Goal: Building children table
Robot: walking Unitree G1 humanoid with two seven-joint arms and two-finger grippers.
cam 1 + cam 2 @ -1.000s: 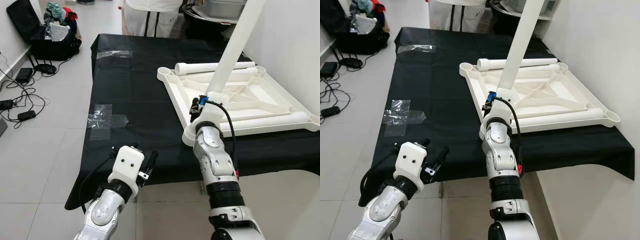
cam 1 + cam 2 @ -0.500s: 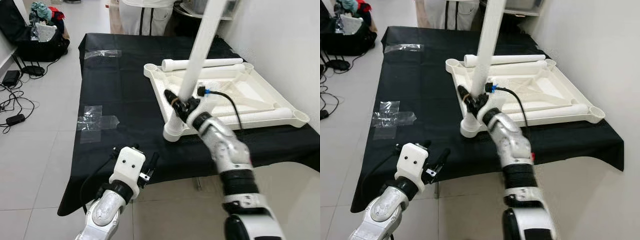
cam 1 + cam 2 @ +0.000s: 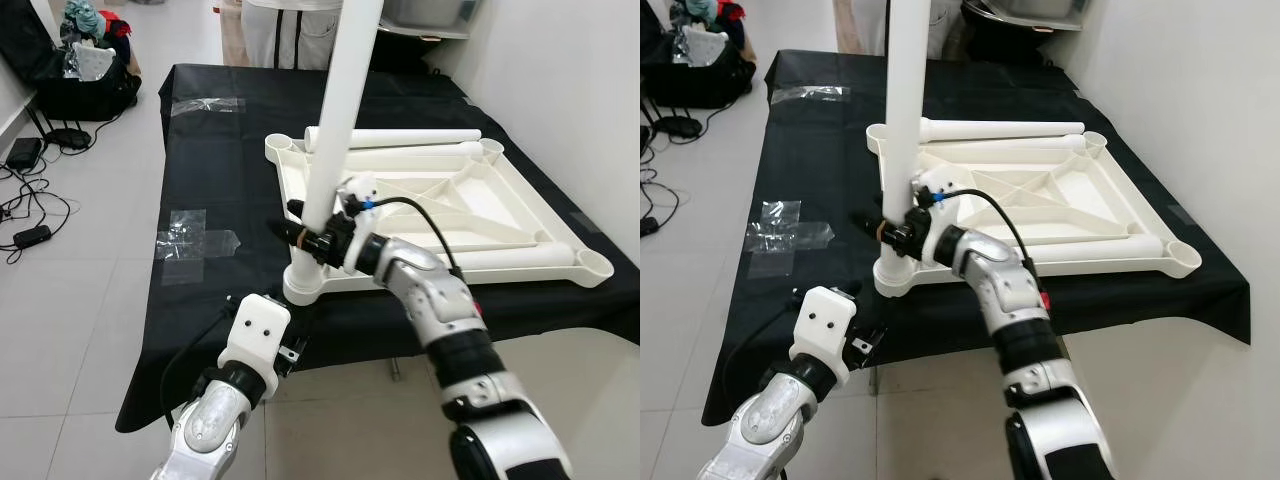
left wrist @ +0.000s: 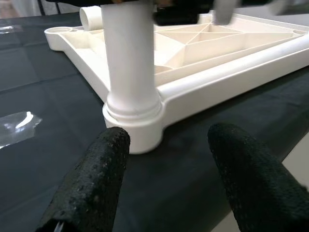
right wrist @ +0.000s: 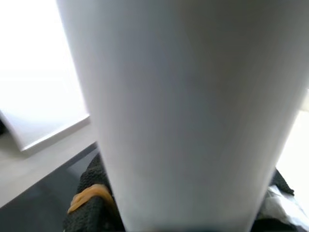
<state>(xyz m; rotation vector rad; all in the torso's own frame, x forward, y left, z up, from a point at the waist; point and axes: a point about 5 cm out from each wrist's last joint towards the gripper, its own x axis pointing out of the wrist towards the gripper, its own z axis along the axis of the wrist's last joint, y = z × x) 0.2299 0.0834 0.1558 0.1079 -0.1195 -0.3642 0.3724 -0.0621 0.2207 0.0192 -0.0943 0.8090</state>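
A white tabletop (image 3: pixel 520 215) lies upside down on the black-covered table (image 3: pixel 230 150). One white leg (image 3: pixel 335 130) stands nearly upright in its near left corner socket (image 3: pixel 305 287). My right gripper (image 3: pixel 303 237) is shut on this leg just above the socket; the leg (image 5: pixel 183 106) looms close in the right wrist view. My left gripper (image 3: pixel 295 342) hangs open at the table's front edge, just below that corner; its fingers (image 4: pixel 104 174) flank the socket (image 4: pixel 133 121) without touching. Three loose legs lie on the tabletop, two at the far side (image 3: pixel 400 136), one at the near side (image 3: pixel 515 261).
Clear tape patches (image 3: pixel 190 236) stick to the cloth left of the tabletop. A person (image 3: pixel 290 30) stands at the table's far end. A black bag (image 3: pixel 90 85) and cables (image 3: pixel 25 200) lie on the floor to the left. A white wall (image 3: pixel 570 90) runs along the right.
My right gripper has swung the leg from a rightward tilt to nearly upright, and the tabletop's near corner has slid left with it. The left gripper stays put.
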